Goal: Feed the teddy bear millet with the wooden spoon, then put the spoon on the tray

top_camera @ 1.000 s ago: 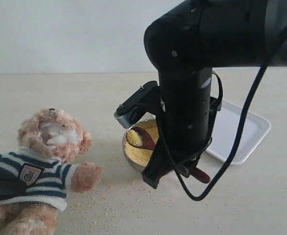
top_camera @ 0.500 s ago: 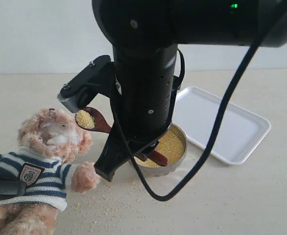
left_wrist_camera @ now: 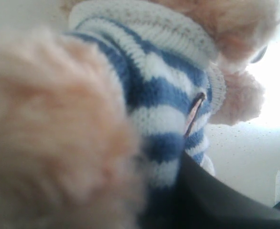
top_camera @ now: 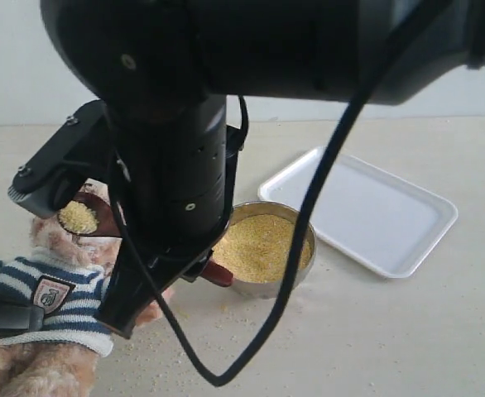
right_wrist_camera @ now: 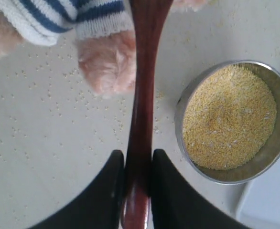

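Note:
The teddy bear (top_camera: 56, 294) in its striped shirt (left_wrist_camera: 168, 95) leans at the lower left, its face mostly hidden behind my right arm. My left gripper (top_camera: 7, 318) is clamped on its body; one dark finger (left_wrist_camera: 216, 202) presses against the shirt, the other is buried in fur. My right gripper (right_wrist_camera: 137, 162) is shut on the wooden spoon's handle (right_wrist_camera: 142, 95). The spoon's bowl (top_camera: 79, 217), loaded with millet, hangs right at the bear's face. A steel bowl (top_camera: 263, 248) full of millet (right_wrist_camera: 228, 124) stands in the middle. The white tray (top_camera: 375, 211) lies bare at the right.
Loose millet grains (top_camera: 226, 327) are scattered on the pale table around the steel bowl and the bear's paw (right_wrist_camera: 106, 64). My bulky black right arm (top_camera: 176, 165) and its cable (top_camera: 309, 223) block much of the exterior view.
My right arm has swung left, lifting the spoon out of the steel bowl and carrying its millet load to the bear's face. The bear and left gripper have stayed put.

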`<act>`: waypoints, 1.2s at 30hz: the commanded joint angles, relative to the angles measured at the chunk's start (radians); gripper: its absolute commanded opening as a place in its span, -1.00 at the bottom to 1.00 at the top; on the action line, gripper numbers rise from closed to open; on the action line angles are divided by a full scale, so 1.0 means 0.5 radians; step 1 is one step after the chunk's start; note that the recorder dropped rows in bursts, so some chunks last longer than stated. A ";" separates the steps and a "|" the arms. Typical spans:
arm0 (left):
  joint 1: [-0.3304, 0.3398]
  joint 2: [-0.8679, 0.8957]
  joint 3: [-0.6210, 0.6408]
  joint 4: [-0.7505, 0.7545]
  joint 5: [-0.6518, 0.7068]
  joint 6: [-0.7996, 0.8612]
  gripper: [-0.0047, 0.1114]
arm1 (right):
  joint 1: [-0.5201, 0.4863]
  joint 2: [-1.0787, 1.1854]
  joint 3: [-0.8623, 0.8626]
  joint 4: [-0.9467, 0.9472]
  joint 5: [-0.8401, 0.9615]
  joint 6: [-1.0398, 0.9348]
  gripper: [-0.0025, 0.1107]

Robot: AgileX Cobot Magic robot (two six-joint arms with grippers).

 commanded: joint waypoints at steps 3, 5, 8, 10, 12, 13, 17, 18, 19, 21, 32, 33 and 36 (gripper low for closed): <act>0.004 -0.018 0.007 -0.028 0.016 -0.001 -0.83 | 0.022 0.117 -0.115 -0.165 -0.002 -0.005 -0.96; 0.004 -0.018 0.007 -0.028 0.016 -0.001 -0.83 | 0.022 0.152 -0.131 -0.206 -0.002 -0.005 -0.96; 0.004 -0.018 0.007 -0.028 0.016 -0.001 -0.83 | 0.022 0.199 -0.135 -0.298 -0.002 -0.009 -0.96; 0.004 -0.018 0.007 -0.028 0.016 -0.001 -0.83 | 0.022 0.225 -0.135 -0.375 -0.002 -0.009 -0.96; 0.004 -0.018 0.007 -0.028 0.016 -0.001 -0.83 | 0.028 0.241 -0.135 -0.407 -0.002 -0.012 -0.96; 0.004 -0.018 0.007 -0.028 0.016 -0.001 -0.83 | 0.040 0.250 -0.135 -0.426 -0.002 -0.012 -0.96; 0.004 -0.018 0.007 -0.028 0.016 -0.001 -0.83 | 0.081 0.277 -0.135 -0.564 -0.002 -0.017 -0.96; 0.004 -0.018 0.007 -0.028 0.016 -0.001 -0.83 | 0.097 0.277 -0.135 -0.632 -0.002 -0.017 -0.96; 0.004 -0.018 0.007 -0.028 0.016 -0.001 -0.83 | 0.116 0.286 -0.135 -0.708 -0.002 -0.006 -0.96; 0.004 -0.018 0.007 -0.028 0.016 -0.001 -0.83 | 0.156 0.296 -0.135 -0.886 -0.002 0.028 -0.96; 0.004 -0.018 0.007 -0.028 0.016 -0.001 -0.83 | 0.306 0.300 -0.070 -1.223 -0.002 0.094 -0.96; 0.004 -0.018 0.007 -0.028 0.016 -0.001 -0.83 | 0.306 0.300 -0.052 -1.223 -0.002 0.094 -0.96; 0.004 -0.018 0.007 -0.028 0.016 -0.001 -0.83 | 0.306 0.300 -0.006 -1.254 -0.002 0.128 -0.96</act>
